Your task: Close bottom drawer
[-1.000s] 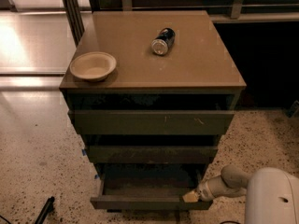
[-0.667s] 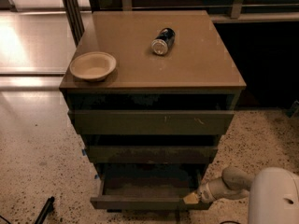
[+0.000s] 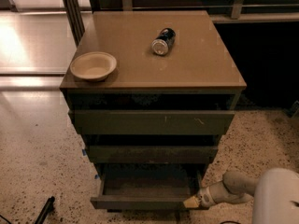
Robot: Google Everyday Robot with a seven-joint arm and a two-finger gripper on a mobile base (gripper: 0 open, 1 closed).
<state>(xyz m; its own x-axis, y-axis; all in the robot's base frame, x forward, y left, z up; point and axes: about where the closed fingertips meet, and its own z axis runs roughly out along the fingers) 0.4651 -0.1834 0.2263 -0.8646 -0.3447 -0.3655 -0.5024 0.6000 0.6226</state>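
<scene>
The bottom drawer is the lowest of the cabinet's three drawers. It stands pulled out, showing its dusty grey floor behind a plain dark olive-brown front. My gripper comes in from the lower right on a pale arm, and its yellowish tip touches the right end of the bottom drawer's front.
The middle drawer and the wide top drawer also stick out a little. A cream bowl and a can lying on its side rest on the cabinet top. A dark object lies on the speckled floor at the lower left.
</scene>
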